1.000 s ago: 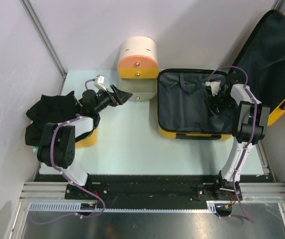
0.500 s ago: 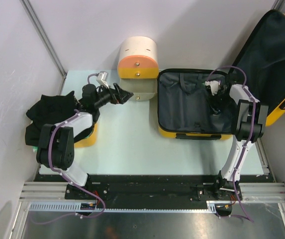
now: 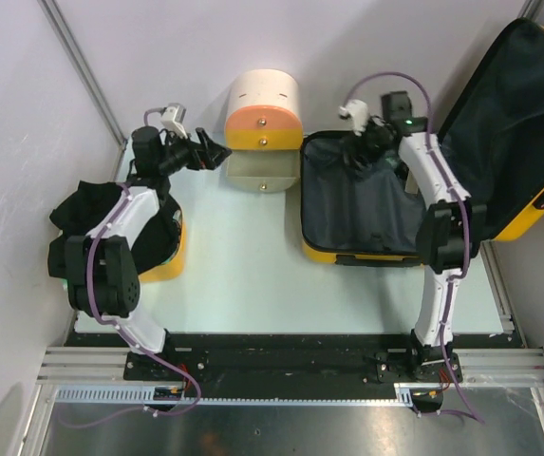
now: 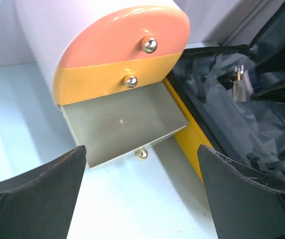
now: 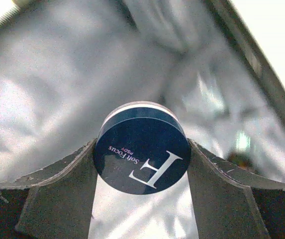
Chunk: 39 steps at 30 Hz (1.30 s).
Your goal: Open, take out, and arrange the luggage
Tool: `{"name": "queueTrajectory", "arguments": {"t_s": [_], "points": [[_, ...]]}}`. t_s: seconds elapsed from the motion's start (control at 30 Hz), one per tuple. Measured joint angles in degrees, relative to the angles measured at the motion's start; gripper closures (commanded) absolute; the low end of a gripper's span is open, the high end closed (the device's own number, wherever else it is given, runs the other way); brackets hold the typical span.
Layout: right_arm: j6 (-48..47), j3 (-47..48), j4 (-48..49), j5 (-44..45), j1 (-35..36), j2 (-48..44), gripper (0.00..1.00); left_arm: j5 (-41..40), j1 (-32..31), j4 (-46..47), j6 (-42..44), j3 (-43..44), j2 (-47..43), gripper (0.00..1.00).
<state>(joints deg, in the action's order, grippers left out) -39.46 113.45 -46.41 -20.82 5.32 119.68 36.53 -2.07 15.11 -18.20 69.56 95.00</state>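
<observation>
Pale table (image 3: 253, 275): left end effector (image 4: 141, 149) open facing drawer unit (image 4: 122, 74); right end effector (image 5: 142, 145) grips navy compact (image 5: 143, 157) over luggage (image 3: 347, 204).

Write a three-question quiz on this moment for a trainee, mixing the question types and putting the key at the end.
1. True or false: the left gripper is shut on a drawer knob.
2. Above the lining of the open yellow suitcase, what does the right gripper hold?
A. a round dark-blue compact
B. a folded black garment
C. nothing
3. Fill in: the bottom drawer of the cream-and-orange drawer unit stands ___.

Key: 1 false, its jaws stand wide apart and hold nothing; 2 A; 3 open.
</observation>
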Motion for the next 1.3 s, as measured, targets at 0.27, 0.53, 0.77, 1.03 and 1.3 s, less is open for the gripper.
{"name": "queueTrajectory", "arguments": {"t_s": [0.27,0.53,0.77,1.03,1.3], "points": [[-1.1,9.3,1.0,-7.9,21.8,-0.9,0.71,-1.4,5.2,-9.8,3.3,0.9,-1.1,0.01],[-6.8,2.6,4.2,-9.9,32.2,4.0,0.72,-1.7,10.7,-17.6,5.3,-1.2,-7.8,0.02],[-10.8,-6.1,7.9,-8.0,34.1,9.3,0.72,-1.6,11.6,-25.3,7.8,-1.2,-9.7,0.03],[-14.0,-8.5,11.7,-4.8,35.6,11.3,0.19,-1.7,11.4,-30.4,9.7,-1.0,-9.7,0.00],[-12.0,-4.8,10.2,-5.6,35.5,11.3,0.00,-1.8,10.4,-33.7,12.1,2.0,-10.7,0.00]]}}
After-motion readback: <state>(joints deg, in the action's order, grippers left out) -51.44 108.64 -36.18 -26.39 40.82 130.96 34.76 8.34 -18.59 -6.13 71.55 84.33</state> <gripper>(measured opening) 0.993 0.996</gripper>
